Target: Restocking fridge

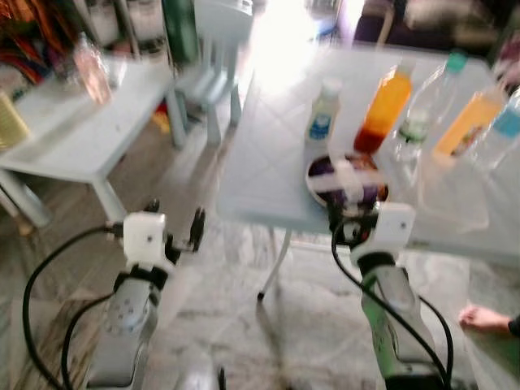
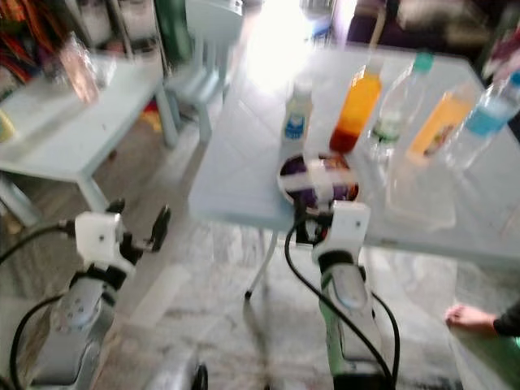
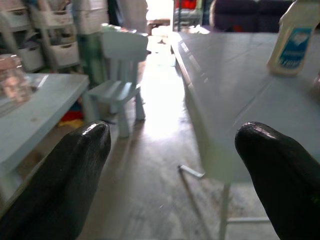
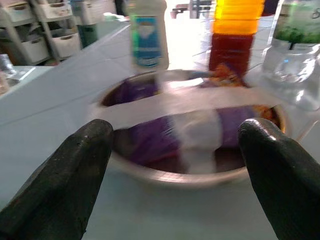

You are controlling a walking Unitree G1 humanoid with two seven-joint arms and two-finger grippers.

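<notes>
Purple-and-white packet (image 4: pixel 190 127), silver bowl (image 4: pixel 150 172), orange bottle (image 1: pixel 383 109), pale blue table (image 1: pixel 268 175)

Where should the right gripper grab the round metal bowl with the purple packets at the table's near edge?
Take the round metal bowl by its near rim, coming straight in from the table's front edge. The right gripper already faces it, fingers open but narrower than the bowl. One finger inside the wall and one outside probably suits the thin rim, since purple and white packets fill the middle and bottles crowd behind.

Marble-patterned floor (image 1: pixel 244 325), pale blue chair (image 1: pixel 213 57), low side table (image 1: pixel 81 138), bright backlight
</notes>
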